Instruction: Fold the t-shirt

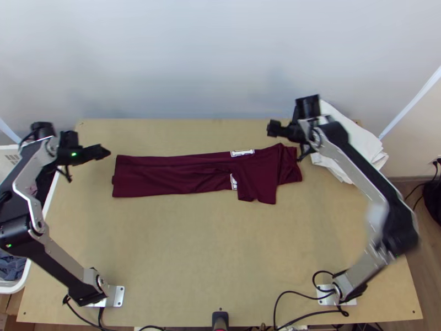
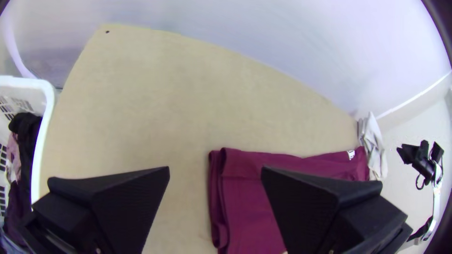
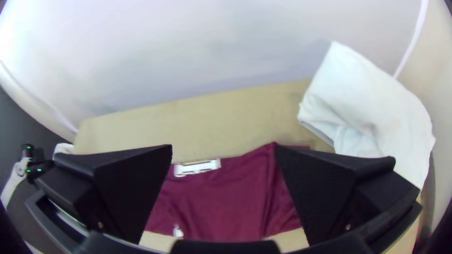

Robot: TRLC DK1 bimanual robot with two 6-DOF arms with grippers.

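The dark red t-shirt [image 1: 176, 174] lies folded lengthwise in a long strip across the table, its sleeve end bunched at the right and bits of white print showing. My left gripper [image 1: 105, 151] is just beyond the strip's left end, apart from it. In the left wrist view, that gripper [image 2: 215, 171] stands open with the shirt's layered end [image 2: 245, 202] seen past its fingers. Above the back edge of the shirt's right part is my right gripper [image 1: 273, 128]. Seen from the right wrist, this gripper [image 3: 223, 150] is open too, nothing held, the shirt [image 3: 221, 202] below it.
A pile of white cloth [image 1: 353, 146] lies at the table's back right corner, beside the right arm. At the left edge stands a white basket [image 1: 22, 284] with clothes in it. Bare tabletop [image 1: 220, 248] extends in front of the shirt.
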